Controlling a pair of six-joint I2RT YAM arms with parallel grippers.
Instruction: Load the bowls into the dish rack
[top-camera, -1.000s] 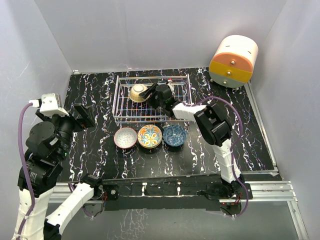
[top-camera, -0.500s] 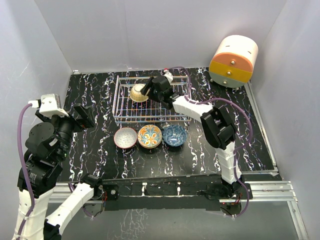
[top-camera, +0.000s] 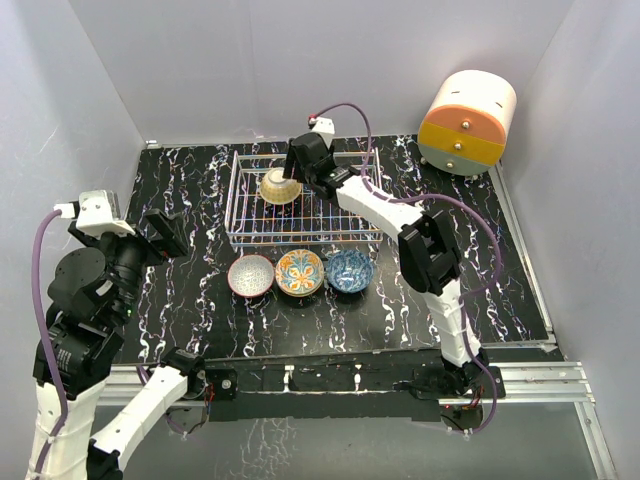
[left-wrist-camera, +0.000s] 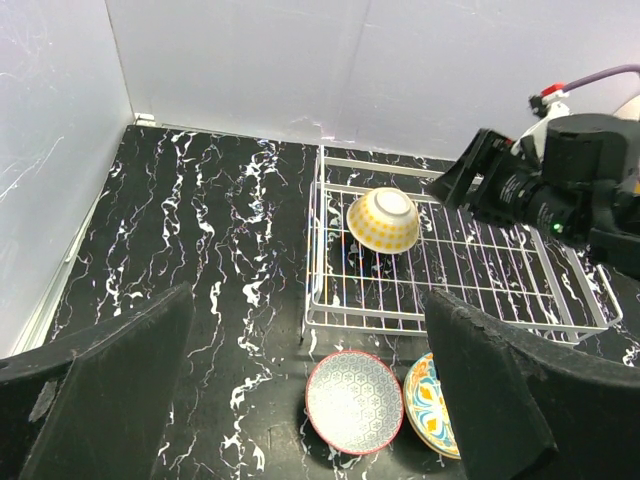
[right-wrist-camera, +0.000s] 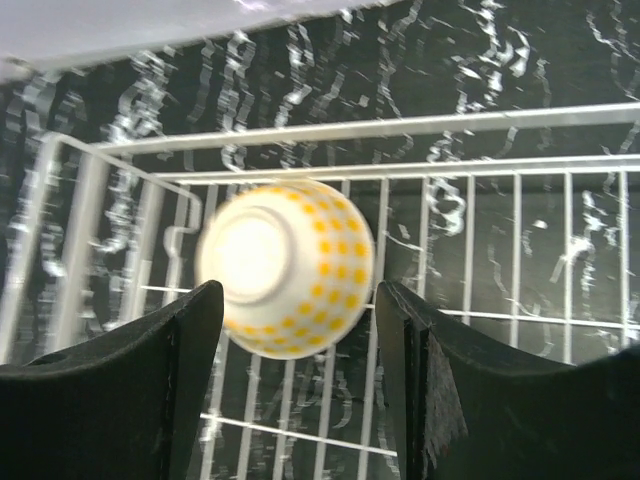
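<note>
A black, white-veined marble table (top-camera: 200, 180) lies under both my pincers. The white wire dish rack (top-camera: 355, 205) sits toward its far side, directly beneath my right pincer (top-camera: 300, 160) and ahead and to the right of my left pincer (top-camera: 165, 232). A cream-and-orange drum-shaped cabinet (top-camera: 468, 122) stands well off to the right of my right pincer, at the far corner.

My right pincer (right-wrist-camera: 300, 390) hangs over the rack's left half with its jaws spread wide and gripping nothing. Just below it, framed between the two fingers but touching neither, a yellow-dotted cream bowl (right-wrist-camera: 287, 268) rests base-up on the rack's wires.

My left pincer (left-wrist-camera: 310, 400) is also wide open and empty, hovering above the table's left side and facing the rack.

Three bowls sit in a close row on the table on the near side of the rack: a grey patterned bowl (top-camera: 251, 275), an orange-and-blue floral bowl (top-camera: 300, 271), and a blue-dotted bowl (top-camera: 349, 270).
</note>
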